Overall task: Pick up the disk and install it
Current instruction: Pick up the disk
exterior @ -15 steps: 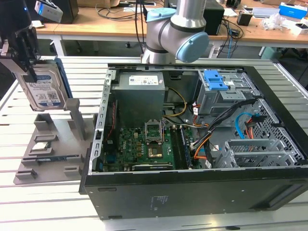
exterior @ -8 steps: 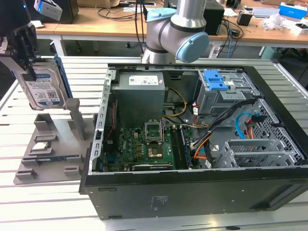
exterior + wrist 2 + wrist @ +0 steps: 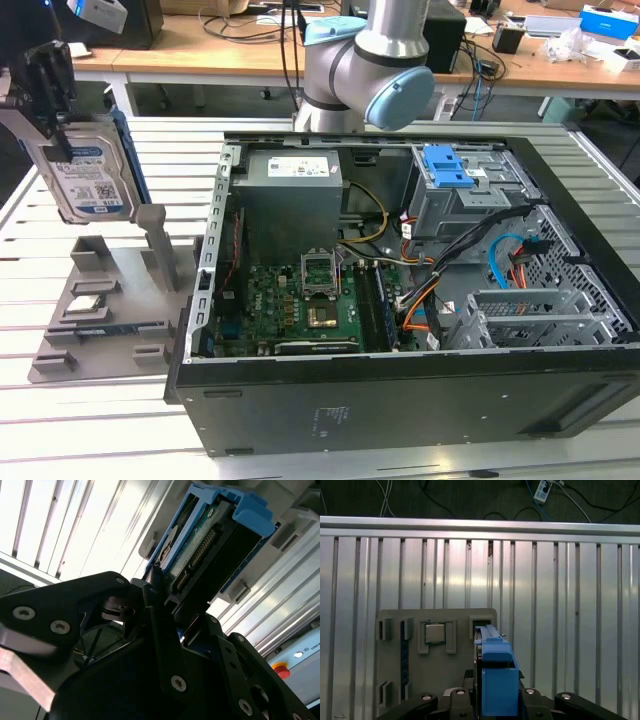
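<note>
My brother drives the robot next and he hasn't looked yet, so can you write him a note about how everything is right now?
Gripper: jaws shut on the disk, held upright in the air at the exterior view's left.
Under it: the grey holder tray, with a small silver chip sitting in it.
Open computer case: to the exterior view's right of the tray, on the slatted table.
Done: disk picked up, clear of the tray.
Left: the disk is not yet inside the case.
</note>
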Tool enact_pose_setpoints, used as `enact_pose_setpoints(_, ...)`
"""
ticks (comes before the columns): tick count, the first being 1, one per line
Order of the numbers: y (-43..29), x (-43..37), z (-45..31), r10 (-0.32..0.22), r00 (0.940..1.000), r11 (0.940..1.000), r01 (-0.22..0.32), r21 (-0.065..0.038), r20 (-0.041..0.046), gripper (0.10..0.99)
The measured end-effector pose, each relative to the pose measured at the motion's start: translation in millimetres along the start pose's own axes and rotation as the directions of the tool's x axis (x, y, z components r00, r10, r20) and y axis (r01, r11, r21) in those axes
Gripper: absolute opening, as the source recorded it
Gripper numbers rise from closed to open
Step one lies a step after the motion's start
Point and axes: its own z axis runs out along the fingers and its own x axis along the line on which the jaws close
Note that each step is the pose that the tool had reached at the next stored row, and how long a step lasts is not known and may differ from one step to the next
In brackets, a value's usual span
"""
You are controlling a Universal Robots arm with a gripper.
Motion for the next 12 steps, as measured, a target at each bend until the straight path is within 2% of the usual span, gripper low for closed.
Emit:
enact_pose_setpoints(9, -0.1, 0.0, -9.0, 0.0, 1.0, 1.0, 0.0, -0.001, 0.0, 0.365)
enact_pose_setpoints(12, 0.1, 0.0, -14.1, 0.0, 1.0, 1.0, 0.0, -0.001, 0.0, 0.365)
